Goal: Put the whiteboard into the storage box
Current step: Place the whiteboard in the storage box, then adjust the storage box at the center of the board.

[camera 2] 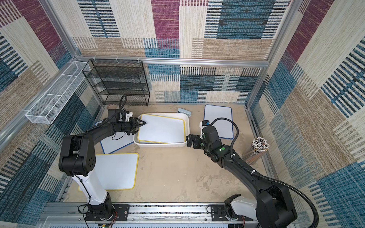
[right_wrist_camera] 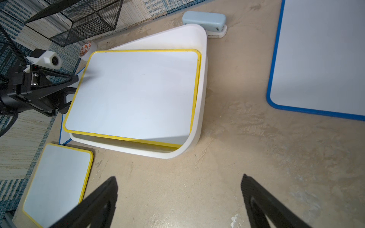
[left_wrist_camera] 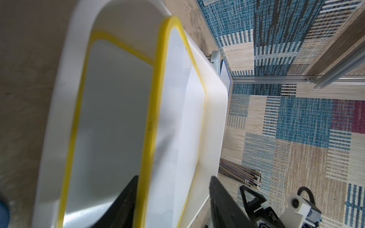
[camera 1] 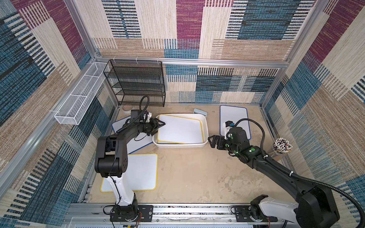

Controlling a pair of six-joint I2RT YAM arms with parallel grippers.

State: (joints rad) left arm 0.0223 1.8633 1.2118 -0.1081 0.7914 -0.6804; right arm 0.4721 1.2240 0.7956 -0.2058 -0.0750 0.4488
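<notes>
Yellow-rimmed whiteboard (camera 1: 180,129) rests tilted in the storage box (camera 1: 205,123), its edge between the released left claw (camera 1: 160,128). The right claw (camera 1: 210,141) gapes beside the box. The lower board (left_wrist_camera: 110,118) is mostly hidden.

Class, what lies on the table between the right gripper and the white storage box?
Only bare tan tabletop lies between the right gripper and the storage box; the right wrist view shows this stretch clearly.
</notes>
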